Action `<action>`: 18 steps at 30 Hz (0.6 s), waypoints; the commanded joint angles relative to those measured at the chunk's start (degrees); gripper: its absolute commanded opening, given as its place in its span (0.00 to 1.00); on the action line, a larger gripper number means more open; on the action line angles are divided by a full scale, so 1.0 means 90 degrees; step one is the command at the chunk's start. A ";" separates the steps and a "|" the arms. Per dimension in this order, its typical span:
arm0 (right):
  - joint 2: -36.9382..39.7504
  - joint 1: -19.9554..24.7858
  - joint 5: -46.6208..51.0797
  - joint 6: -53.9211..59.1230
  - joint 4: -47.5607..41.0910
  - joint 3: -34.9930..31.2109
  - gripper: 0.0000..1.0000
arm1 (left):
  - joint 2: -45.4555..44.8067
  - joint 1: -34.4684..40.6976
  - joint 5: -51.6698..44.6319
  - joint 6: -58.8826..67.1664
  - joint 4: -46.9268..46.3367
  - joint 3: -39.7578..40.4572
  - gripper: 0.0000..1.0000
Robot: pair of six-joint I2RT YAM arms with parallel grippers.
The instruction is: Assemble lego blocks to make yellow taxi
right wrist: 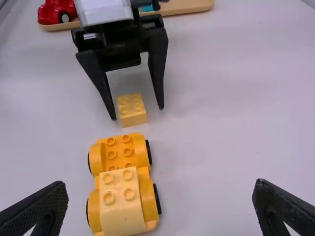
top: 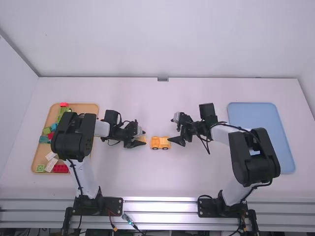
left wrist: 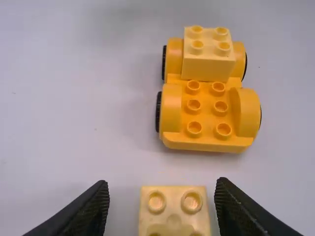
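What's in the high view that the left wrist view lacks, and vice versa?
High view: blue tray, wooden tray with blocks, right hand.
Left wrist view: distinct studs on the wheeled base, mounted block and loose block.
Both: wheeled base, mounted block, loose block, left hand, white table.

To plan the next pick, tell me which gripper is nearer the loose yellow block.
Left. The left gripper has its open fingers on either side of the loose block; the right gripper is farther off, at the wheeled base's opposite end.
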State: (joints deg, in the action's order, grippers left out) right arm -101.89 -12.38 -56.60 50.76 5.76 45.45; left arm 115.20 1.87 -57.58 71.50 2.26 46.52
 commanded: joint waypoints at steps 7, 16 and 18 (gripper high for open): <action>0.0119 0.0000 -0.0036 0.0005 -0.0022 -0.0024 0.99 | 0.0119 -0.0580 -0.0449 0.0063 0.0015 -0.0260 0.59; 0.0119 0.0000 -0.0041 0.0007 0.0000 -0.0024 0.99 | 0.0119 -0.0500 -0.0549 -0.0022 0.0646 -0.0537 0.53; 0.0119 0.0000 -0.0039 0.0007 -0.0007 -0.0024 0.99 | 0.0121 -0.0444 -0.0413 -0.0017 0.0646 -0.0551 0.52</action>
State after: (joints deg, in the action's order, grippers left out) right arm -101.89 -12.36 -56.58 50.76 5.82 45.45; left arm 115.20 -2.85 -60.88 71.53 8.25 42.28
